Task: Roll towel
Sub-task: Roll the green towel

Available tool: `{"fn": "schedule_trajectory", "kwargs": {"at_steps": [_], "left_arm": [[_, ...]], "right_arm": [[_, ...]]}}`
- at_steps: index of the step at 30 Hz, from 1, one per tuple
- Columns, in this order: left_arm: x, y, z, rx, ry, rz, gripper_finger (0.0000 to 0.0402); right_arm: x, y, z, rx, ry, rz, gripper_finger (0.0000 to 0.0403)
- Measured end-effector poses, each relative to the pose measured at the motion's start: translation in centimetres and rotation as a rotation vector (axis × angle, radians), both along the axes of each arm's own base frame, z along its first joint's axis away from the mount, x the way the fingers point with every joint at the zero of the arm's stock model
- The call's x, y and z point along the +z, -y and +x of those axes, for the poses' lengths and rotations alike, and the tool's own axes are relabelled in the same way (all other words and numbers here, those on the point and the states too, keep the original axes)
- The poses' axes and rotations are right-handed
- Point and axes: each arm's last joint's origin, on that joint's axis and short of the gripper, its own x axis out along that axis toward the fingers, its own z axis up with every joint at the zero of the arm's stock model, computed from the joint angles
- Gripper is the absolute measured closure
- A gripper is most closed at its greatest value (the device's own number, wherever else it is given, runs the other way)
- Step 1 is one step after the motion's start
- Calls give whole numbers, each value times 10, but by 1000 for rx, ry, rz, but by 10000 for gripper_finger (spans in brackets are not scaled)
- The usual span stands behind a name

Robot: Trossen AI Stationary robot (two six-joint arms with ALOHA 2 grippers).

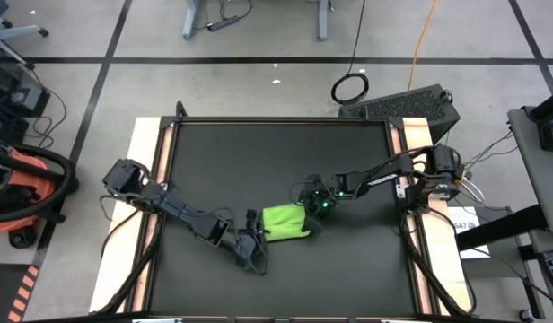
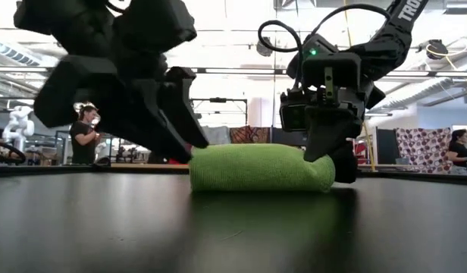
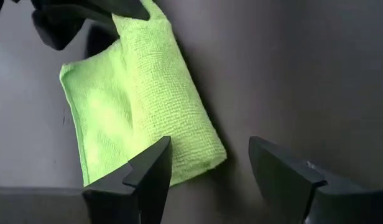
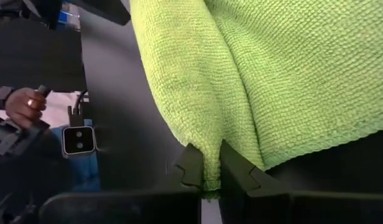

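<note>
Pinching a fold of the towel [image 4: 198, 81], the right end effector [image 4: 206, 167] has its fingers shut tight on the cloth's edge; a thin ridge of green shows squeezed between them in the right wrist view. Towel lies on the black mat of the counter [image 1: 258, 152], roughly mid-mat and toward the front edge, between the two arms. High view: towel [image 1: 285, 222] is a compact green bundle, right end effector [image 1: 318, 203] at its right end, left end effector [image 1: 250, 240] just beside its left end. Left end effector [image 3: 210, 165] stands wide open, holding nothing; one finger overlaps the towel's near corner in the picture, contact cannot be told. Low view: towel [image 2: 258, 167] reads as a low rounded hump, folded or rolled over itself, one rounded side, layers loose. Judgement: rolling is partly done, bundle formed but not tight. Left to do, probably: finish turning the free edge under, then release and withdraw. People in room behind, well away.
</note>
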Motion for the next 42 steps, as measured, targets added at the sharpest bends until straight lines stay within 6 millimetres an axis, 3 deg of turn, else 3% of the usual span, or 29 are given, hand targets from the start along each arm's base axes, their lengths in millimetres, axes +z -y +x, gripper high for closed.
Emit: {"fn": "schedule_trajectory", "kwargs": {"at_steps": [12, 17, 22, 27, 34, 42], "left_arm": [[-23, -15, 10, 130, -40, -32, 184], [-23, -26, 14, 228, -32, -95, 224], [-24, -37, 18, 224, -58, -161, 308], [-24, -43, 21, 193, -86, -233, 384], [-22, -56, 26, 164, -118, -379, 375], [-20, -72, 32, 87, -152, -569, 379]], "right_arm": [[1, 1, 0, -28, -18, 29, 392], [1, 1, 1, -23, -12, 26, 377], [2, 1, 2, -7, 19, 13, 339], [8, 1, 3, 35, 98, -36, 273], [33, 2, -5, 51, 178, -151, 176], [65, -10, -21, 140, 308, -391, 164]]}}
